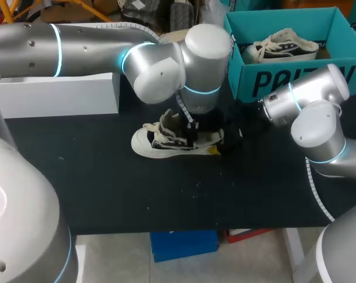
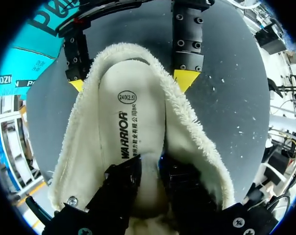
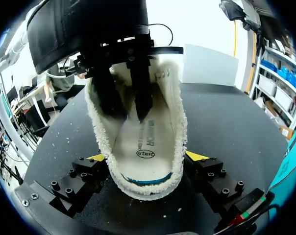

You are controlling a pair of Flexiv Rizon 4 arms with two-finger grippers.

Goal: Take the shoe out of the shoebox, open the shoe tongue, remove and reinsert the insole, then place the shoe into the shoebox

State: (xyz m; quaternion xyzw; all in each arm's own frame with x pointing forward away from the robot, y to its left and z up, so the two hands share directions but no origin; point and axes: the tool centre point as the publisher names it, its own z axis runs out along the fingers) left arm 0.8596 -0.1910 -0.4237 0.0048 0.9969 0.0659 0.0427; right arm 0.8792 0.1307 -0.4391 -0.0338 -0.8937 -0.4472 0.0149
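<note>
Shoe (image 1: pixel 178 140) lies on the table (image 1: pixel 107 188), heel clamped between the fingers of your right gripper (image 3: pixel 147 156). Left gripper (image 2: pixel 150 181), fingers narrow, seemingly pinches the insole (image 2: pixel 133 112). Insole light, floppy: take its heel edge, peel slowly.

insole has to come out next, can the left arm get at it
Probably yes: the shoe gapes open, left gripper reaches inside over the insole, right gripper clamps the heel from outside.

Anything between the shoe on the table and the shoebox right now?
Yes. The right arm lies across the front of the shoebox, between it and the shoe. The left arm hangs over that shoe, and a second shoe already lies inside.
</note>
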